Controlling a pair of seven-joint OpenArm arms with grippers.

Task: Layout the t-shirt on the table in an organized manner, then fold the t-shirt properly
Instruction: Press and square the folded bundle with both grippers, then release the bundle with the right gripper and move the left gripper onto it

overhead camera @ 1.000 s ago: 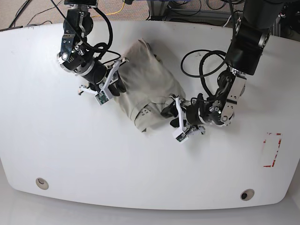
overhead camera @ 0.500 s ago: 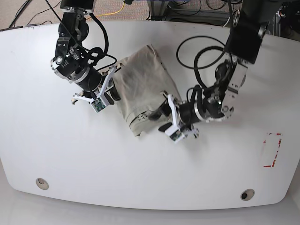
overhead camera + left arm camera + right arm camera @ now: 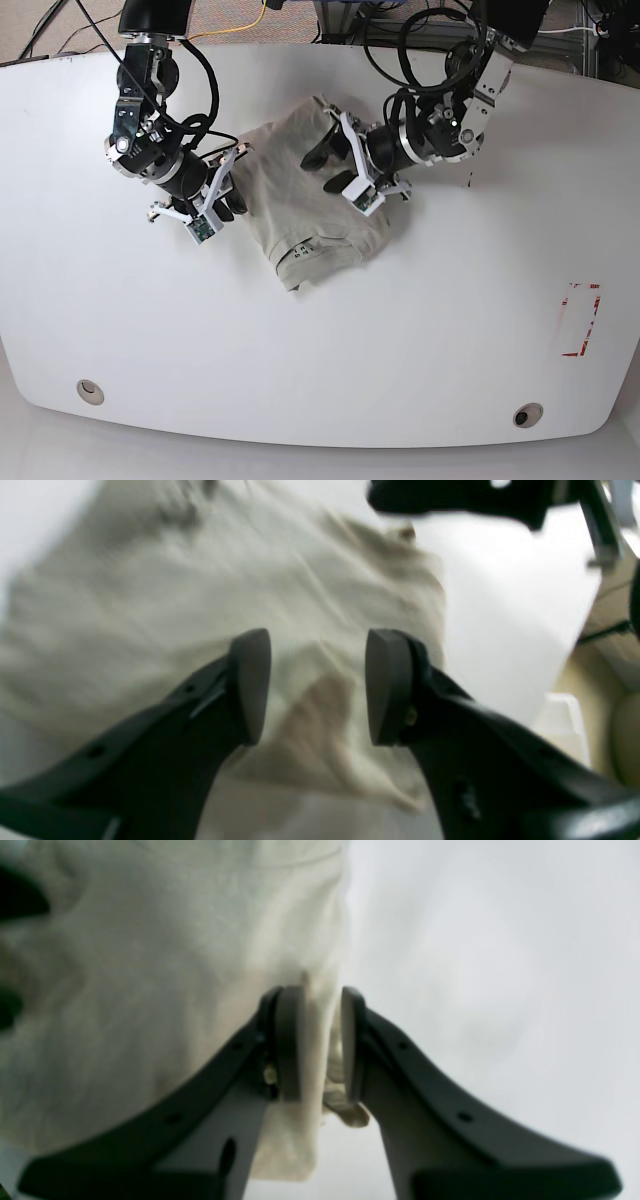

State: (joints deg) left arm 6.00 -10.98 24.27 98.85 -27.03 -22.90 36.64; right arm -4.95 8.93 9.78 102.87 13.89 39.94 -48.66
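Observation:
The pale sage t-shirt (image 3: 300, 200) lies folded in a crumpled bundle on the white table (image 3: 420, 330), its collar print facing the front edge. My right gripper (image 3: 230, 200) sits at the bundle's left edge; the right wrist view shows the gripper (image 3: 322, 1040) shut on a fold of t-shirt (image 3: 150, 965) hem. My left gripper (image 3: 325, 160) hovers at the bundle's upper right. In the blurred left wrist view that gripper (image 3: 315, 680) stands open over the t-shirt (image 3: 200, 580), with cloth below the fingers.
A red tape rectangle (image 3: 580, 320) marks the table's right side. Two round grommets (image 3: 90, 390) (image 3: 527, 414) sit near the front edge. Black cables (image 3: 400, 50) loop over the far edge behind the left arm.
My left arm has swung from the t-shirt's lower right corner up to its upper right side. The right arm drew slightly left, and the bundle stayed roughly in place.

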